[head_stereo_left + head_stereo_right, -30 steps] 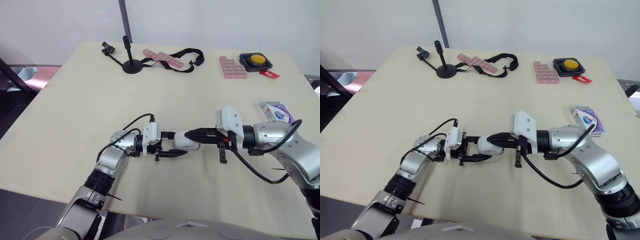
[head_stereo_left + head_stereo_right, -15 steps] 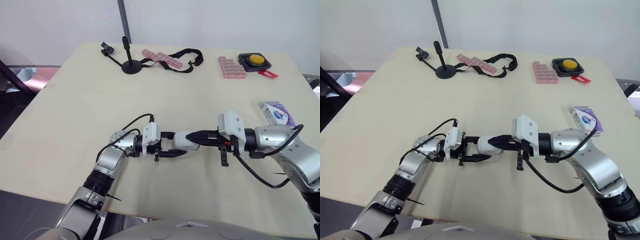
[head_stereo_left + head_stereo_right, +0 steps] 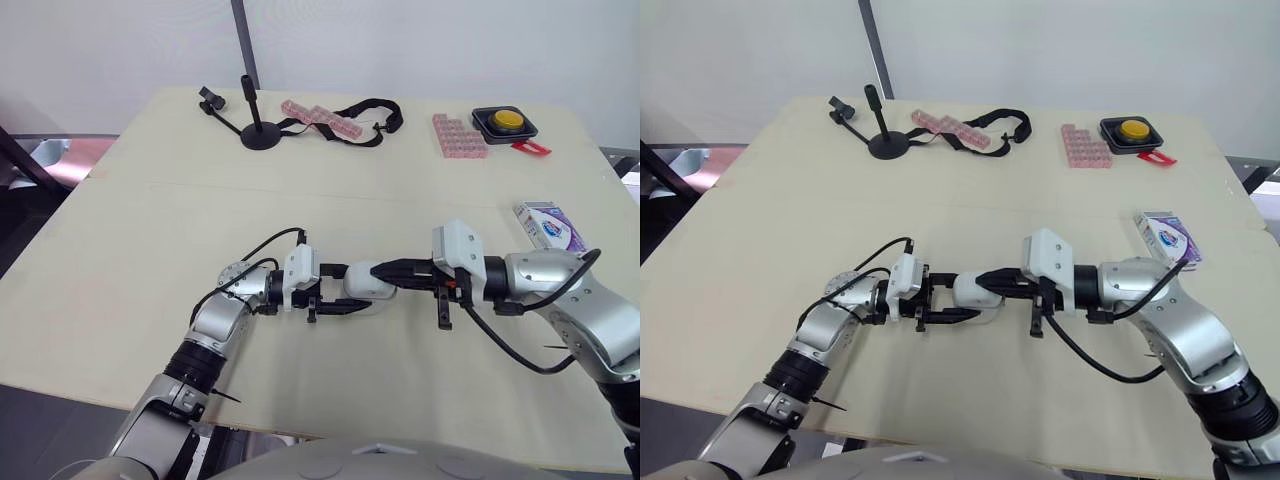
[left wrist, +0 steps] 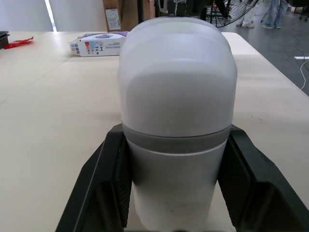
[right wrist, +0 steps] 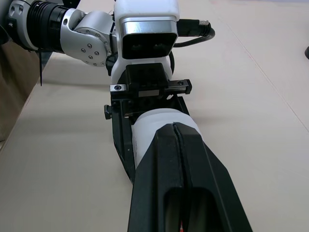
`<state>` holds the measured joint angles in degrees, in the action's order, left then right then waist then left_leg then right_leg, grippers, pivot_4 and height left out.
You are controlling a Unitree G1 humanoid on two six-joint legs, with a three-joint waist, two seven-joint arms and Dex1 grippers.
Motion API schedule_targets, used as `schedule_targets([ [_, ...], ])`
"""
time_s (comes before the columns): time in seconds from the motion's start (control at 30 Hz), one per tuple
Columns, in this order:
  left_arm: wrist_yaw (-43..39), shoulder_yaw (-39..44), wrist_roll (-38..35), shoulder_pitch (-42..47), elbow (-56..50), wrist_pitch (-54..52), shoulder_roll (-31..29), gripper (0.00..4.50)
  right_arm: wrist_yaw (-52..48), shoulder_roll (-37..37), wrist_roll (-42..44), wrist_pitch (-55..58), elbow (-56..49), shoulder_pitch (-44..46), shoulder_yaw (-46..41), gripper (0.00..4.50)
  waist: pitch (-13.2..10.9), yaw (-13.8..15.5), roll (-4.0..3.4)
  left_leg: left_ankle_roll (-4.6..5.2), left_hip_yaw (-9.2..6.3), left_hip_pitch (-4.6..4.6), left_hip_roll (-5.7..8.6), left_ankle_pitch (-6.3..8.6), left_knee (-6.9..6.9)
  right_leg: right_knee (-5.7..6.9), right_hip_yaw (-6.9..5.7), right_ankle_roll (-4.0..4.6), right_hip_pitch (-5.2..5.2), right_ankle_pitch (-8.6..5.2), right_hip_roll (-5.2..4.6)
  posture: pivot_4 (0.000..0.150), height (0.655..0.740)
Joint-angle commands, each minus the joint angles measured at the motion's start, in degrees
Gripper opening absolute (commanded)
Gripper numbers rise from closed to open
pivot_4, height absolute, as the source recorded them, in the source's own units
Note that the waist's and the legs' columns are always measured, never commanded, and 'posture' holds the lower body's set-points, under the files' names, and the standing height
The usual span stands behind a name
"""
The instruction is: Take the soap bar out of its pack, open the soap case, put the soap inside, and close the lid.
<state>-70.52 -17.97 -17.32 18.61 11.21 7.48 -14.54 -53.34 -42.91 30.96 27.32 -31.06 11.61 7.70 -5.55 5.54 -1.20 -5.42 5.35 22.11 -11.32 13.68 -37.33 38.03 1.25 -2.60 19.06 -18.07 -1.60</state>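
Little has changed since a second ago: both grippers stay as they were on the soap case (image 3: 368,281). The white case is held above the table (image 3: 150,230) toward 6 o'clock of the tabletop, its lid closed. The left gripper (image 3: 355,288) reaches in from 9 o'clock and clamps the case's base end between its two fingers. The right gripper (image 3: 390,270) comes from 3 o'clock, fingers pressed together, tips against the lid. The soap pack (image 3: 545,222) lies well apart, at 2 o'clock of the case, by the table's edge
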Motion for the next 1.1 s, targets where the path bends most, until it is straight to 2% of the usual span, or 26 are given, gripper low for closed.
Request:
schedule_targets([
  [0.03, 0.0, 0.3, -0.4, 0.0, -2.1, 0.4, -0.1, 1.89, 0.4, -0.9, -3.0, 2.3, 2.7, -0.9, 2.3, 0.02, 0.0, -0.1, 0.00, 0.00, 0.01, -0.10, 0.00, 0.00, 0.05, -0.07, 0.00, 0.00, -0.10, 0.00, -0.01, 0.150, 0.7400],
  [0.27, 0.4, 0.4, -0.3, -0.4, -2.6, 0.2, -0.4, 1.89, 0.0, -0.8, -3.3, 0.5, 3.6, -1.6, 2.0, 0.02, 0.0, -0.4, 0.01, -0.07, 0.03, -0.60, 0.06, -0.08, 0.60, -0.60, -0.07, 0.00, -0.61, 0.00, -0.05, 0.150, 0.7400],
  [0.4, 0.7, 0.9, -1.7, -0.8, -4.1, -4.3, -1.3, 1.89, -0.3, 0.5, -0.5, -2.6, 6.5, -1.4, -3.3, 0.02, 0.0, -0.5, 0.04, -0.07, 0.03, -0.57, 0.06, -0.08, 0.62, -0.65, -0.08, 0.00, -0.60, 0.00, -0.05, 0.150, 0.7400],
  [0.6, 2.4, 3.0, -6.7, -0.1, -8.1, -18.3, -3.6, 1.89, -7.4, 1.5, 3.4, -11.7, 12.5, -4.5, -12.9, 0.02, -0.1, -0.8, 0.05, -0.07, 0.03, -0.25, 0.07, -0.08, 0.69, -0.58, -0.09, 0.01, -0.41, 0.00, 0.03, 0.150, 0.7400],
  [0.73, 3.9, 4.0, -11.0, 0.7, -11.7, -29.4, -5.3, 1.89, -12.7, 2.1, 3.7, -17.6, 14.1, -8.9, -15.8, 0.02, -0.1, -0.7, 0.05, -0.06, -0.02, 0.28, 0.05, -0.06, 0.69, -0.62, -0.19, 0.01, -0.22, 0.00, 0.18, 0.150, 0.7400],
  [0.83, 5.6, 5.0, -14.7, 1.5, -14.0, -39.0, -6.5, 1.89, -17.6, 2.8, 3.0, -22.9, 15.9, -12.2, -16.0, 0.81, -0.1, -0.4, 0.06, -0.06, -0.02, 0.33, 0.08, -0.06, 0.63, -0.63, -0.28, 0.01, -0.08, 0.00, 0.20, 0.150, 0.7400],
  [1.0, 11.4, 6.3, -19.9, 3.6, -16.2, -55.6, -7.0, 1.89, -25.1, 3.6, 1.7, -30.2, 17.7, -16.1, -13.6, 2.58, -0.1, -0.1, 0.07, -0.04, -0.03, 0.32, 0.09, -0.07, 0.56, -0.61, -0.30, 0.00, -0.02, 0.00, 0.10, 0.150, 0.7400],
  [1.1, 14.2, 7.6, -22.7, 4.8, -16.6, -62.9, -6.7, 1.89, -26.1, 3.7, 1.5, -31.6, 17.9, -16.9, -12.9, 3.43, -0.1, -0.2, 0.07, -0.04, -0.03, 0.33, 0.09, -0.08, 0.56, -0.61, -0.29, 0.00, -0.04, 0.00, 0.11, 0.150, 0.7400],
])
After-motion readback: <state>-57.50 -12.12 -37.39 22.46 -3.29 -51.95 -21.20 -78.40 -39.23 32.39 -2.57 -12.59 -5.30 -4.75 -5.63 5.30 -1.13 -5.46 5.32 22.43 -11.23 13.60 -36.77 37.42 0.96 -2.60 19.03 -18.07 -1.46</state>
